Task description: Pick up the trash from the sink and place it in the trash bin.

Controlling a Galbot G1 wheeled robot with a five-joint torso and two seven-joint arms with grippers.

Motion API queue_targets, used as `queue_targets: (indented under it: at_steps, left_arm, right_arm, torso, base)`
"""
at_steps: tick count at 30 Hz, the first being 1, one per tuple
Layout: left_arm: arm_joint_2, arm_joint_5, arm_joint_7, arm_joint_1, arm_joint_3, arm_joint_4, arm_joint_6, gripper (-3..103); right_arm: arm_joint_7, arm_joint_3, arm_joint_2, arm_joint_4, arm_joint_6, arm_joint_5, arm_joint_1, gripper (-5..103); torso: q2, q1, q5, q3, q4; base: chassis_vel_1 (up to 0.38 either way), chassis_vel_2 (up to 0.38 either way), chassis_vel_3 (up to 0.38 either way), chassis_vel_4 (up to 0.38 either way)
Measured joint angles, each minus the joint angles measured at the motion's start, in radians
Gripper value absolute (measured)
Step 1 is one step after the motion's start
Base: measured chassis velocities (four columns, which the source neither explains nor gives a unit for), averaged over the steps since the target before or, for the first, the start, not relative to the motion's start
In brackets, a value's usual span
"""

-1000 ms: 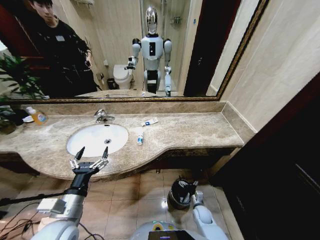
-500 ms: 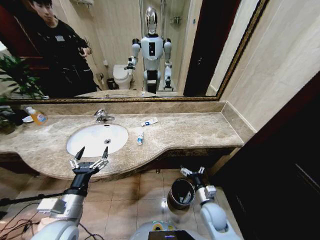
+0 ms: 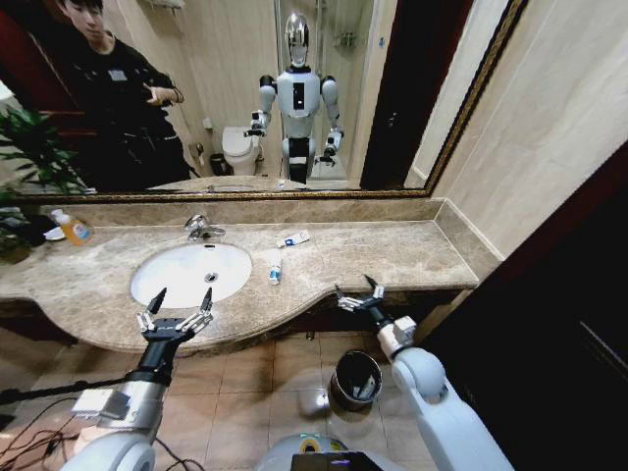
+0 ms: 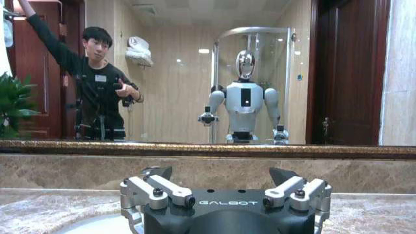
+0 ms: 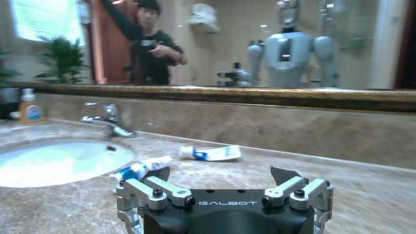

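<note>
Reaching for the counter, the right gripper point(image 3: 359, 294) hangs spread and empty at its front edge — the bin point(image 3: 355, 379) is on the floor below. It should approach the tube point(image 3: 275, 272) beside the sink point(image 3: 147, 280) low and centred. The left gripper point(image 3: 177, 312) waits spread before the basin.

White sink point(image 3: 182, 270), beige marble surround point(image 3: 373, 257)

Two white-and-blue tubes point(image 3: 292, 238) point(image 3: 275, 272), one sink point(image 3: 191, 272), one tap point(image 3: 202, 228), one trash bin point(image 3: 355, 379), one orange-liquid bottle point(image 3: 73, 228), two grippers point(image 3: 176, 307) point(image 3: 358, 293), possibly something inside the bin.
</note>
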State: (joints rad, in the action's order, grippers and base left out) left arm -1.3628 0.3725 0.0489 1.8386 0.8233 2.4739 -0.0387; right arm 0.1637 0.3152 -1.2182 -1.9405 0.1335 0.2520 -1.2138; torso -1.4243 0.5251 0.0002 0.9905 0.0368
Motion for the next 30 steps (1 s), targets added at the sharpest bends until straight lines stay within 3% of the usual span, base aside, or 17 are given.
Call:
queue_targets:
  at_steps: [7,16,19,21,22,23,24,27,30]
  left_arm:
    - [0.0,0.0,0.0,0.0,0.0,0.0,0.0,100]
    - [0.0,0.0,0.0,0.0,0.0,0.0,0.0,100]
    - [0.0,0.0,0.0,0.0,0.0,0.0,0.0,100]
    - [0.0,0.0,0.0,0.0,0.0,0.0,0.0,100]
    - [0.0,0.0,0.0,0.0,0.0,0.0,0.0,100]
    - [0.0,0.0,0.0,0.0,0.0,0.0,0.0,100]
    - [0.0,0.0,0.0,0.0,0.0,0.0,0.0,100]
    - [0.0,0.0,0.0,0.0,0.0,0.0,0.0,100]
    - [0.0,0.0,0.0,0.0,0.0,0.0,0.0,100]
  right_arm:
    - [0.003,-0.111,0.018,0.091,0.033,0.034,0.152,100]
    - [-0.063,-0.3,-0.052,0.245,0.065,0.084,0.347,100]
    - [-0.185,-0.375,-0.112,0.305,0.089,0.119,0.421,100]
    - [-0.203,-0.383,-0.121,0.313,0.091,0.12,0.43,100]
    - [-0.298,-0.421,-0.164,0.348,0.093,0.122,0.467,100]
    - [-0.354,-0.443,-0.186,0.364,0.096,0.124,0.483,100]
    - [-0.354,-0.443,-0.186,0.364,0.096,0.124,0.483,100]
    - [-0.559,-0.513,-0.26,0.42,0.106,0.144,0.526,100]
    - [-0.633,-0.539,-0.294,0.444,0.114,0.157,0.536,100]
  torso:
    - [0.0,0.0,-0.0002,0.0,0.0]
    - [0.0,0.0,-0.0004,0.0,0.0001]
    - [0.0,0.0,-0.0004,0.0,-0.0001]
    - [0.0,0.0,-0.0005,0.0,-0.0001]
    - [0.0,0.0,-0.0006,0.0,0.0]
    - [0.0,0.0,-0.0006,0.0,0.0]
    - [0.0,0.0,-0.0006,0.0,0.0]
    - [0.0,0.0,-0.0007,0.0,0.0001]
    - [0.0,0.0,-0.0006,0.0,0.0]
  base:
    - [0.0,0.0,0.0,0.0]
    - [0.0,0.0,0.0,0.0]
    - [0.0,0.0,0.0,0.0]
    - [0.0,0.0,0.0,0.0]
    - [0.0,0.0,0.0,0.0]
    - [0.0,0.0,0.0,0.0]
    - [0.0,0.0,0.0,0.0]
    - [0.0,0.0,0.0,0.0]
    - [0.0,0.0,0.0,0.0]
